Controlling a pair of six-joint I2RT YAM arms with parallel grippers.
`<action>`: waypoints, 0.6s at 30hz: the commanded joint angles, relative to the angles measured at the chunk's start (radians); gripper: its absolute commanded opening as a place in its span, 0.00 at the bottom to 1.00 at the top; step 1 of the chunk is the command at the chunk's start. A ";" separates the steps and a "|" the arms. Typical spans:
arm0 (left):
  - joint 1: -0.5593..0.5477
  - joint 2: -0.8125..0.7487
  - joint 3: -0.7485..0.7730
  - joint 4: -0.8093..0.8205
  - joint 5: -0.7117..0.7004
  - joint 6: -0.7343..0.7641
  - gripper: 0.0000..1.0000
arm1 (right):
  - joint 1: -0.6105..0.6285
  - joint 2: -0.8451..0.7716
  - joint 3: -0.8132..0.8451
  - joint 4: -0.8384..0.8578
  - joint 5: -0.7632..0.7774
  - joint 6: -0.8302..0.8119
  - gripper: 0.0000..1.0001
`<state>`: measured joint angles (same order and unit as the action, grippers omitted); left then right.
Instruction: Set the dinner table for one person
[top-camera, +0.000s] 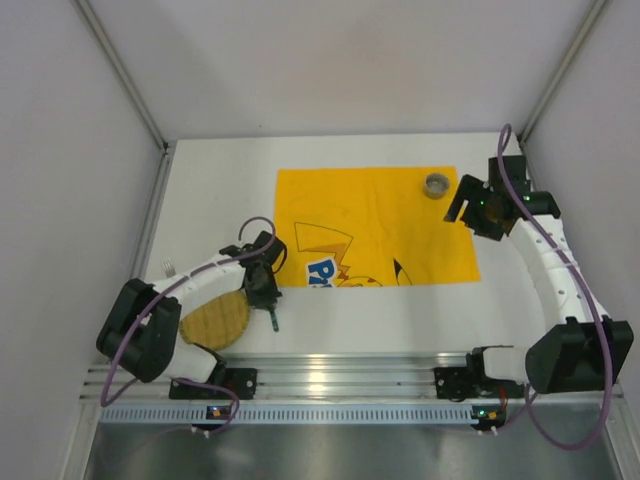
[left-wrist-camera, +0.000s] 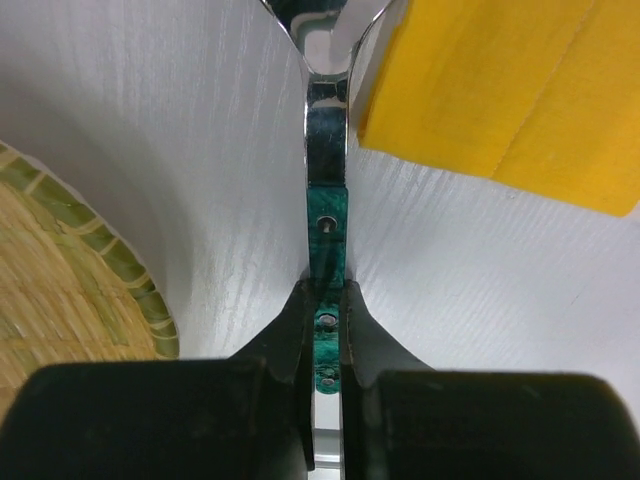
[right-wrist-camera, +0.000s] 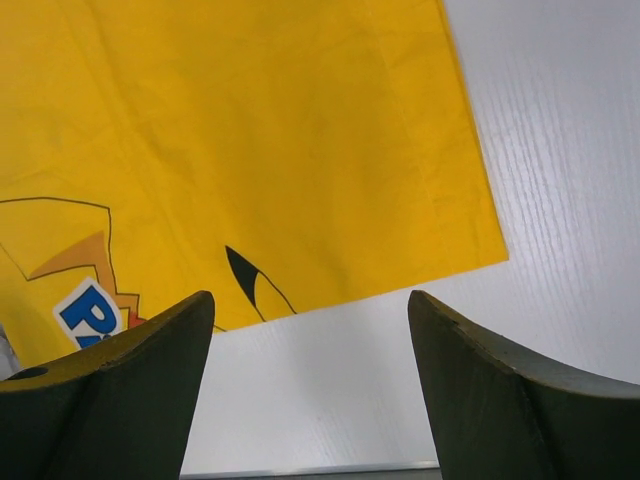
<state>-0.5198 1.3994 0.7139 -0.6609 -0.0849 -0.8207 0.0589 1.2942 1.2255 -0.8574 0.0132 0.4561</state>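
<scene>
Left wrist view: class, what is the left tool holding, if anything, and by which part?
The left tool grips a metal utensil by its green handle, near the handle's end.

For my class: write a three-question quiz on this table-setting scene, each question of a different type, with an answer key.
1. True or false: the right gripper stands open, holding nothing.
2. Choose one: the left gripper is shut on A) the woven mat, B) the green-handled utensil, C) nothing.
3. Fill in: the small grey cup stands on the yellow ___.
Key: 1 true; 2 B; 3 placemat.
</scene>
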 joint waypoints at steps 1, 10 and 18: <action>0.000 0.029 0.028 -0.051 -0.105 0.026 0.00 | 0.010 -0.064 -0.007 0.011 -0.044 0.016 0.78; -0.097 0.249 0.668 -0.204 -0.153 0.097 0.00 | 0.010 -0.199 -0.015 -0.078 -0.075 0.053 0.81; -0.259 0.830 1.350 -0.148 0.029 0.063 0.00 | 0.009 -0.303 0.074 -0.294 0.013 0.024 0.98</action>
<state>-0.7330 2.0743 1.9079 -0.8211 -0.1585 -0.7517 0.0589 1.0374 1.2270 -1.0298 -0.0292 0.4919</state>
